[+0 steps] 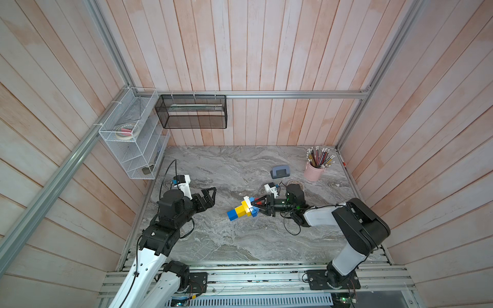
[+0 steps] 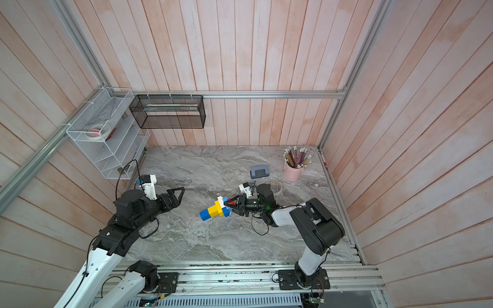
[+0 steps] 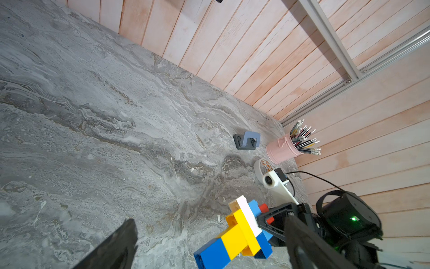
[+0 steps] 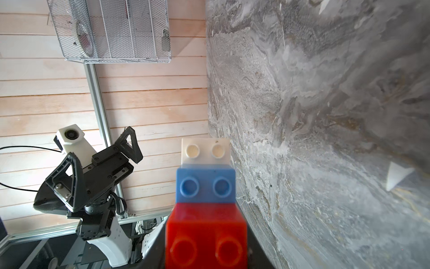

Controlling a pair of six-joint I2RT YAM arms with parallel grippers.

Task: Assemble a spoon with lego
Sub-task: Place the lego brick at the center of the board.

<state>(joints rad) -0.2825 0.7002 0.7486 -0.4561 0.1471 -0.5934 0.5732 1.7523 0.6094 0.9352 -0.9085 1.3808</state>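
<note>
- In both top views, the spoon is seen mid-table, between the two arms. It is judged light and stiff, but liable to snap apart at its stud joints if levered. The wide head is therefore thought a safer hold than the narrow handle.
- There the red tip is clamped by the right gripper, with the blue handle end aimed toward the left gripper. The left jaws are spread wide, empty, and well apart from the spoon.
- In the left wrist view, the spoon is shown with its white, yellow and blue head pressed against the right gripper. One left finger is seen touching nothing. The handle is held clear of the table.
- In the right wrist view, the red tip of the spoon is held close under the camera. Smooth plastic is judged slippery, so a firm pinch is called for. The left gripper is seen gaping and empty.
</note>
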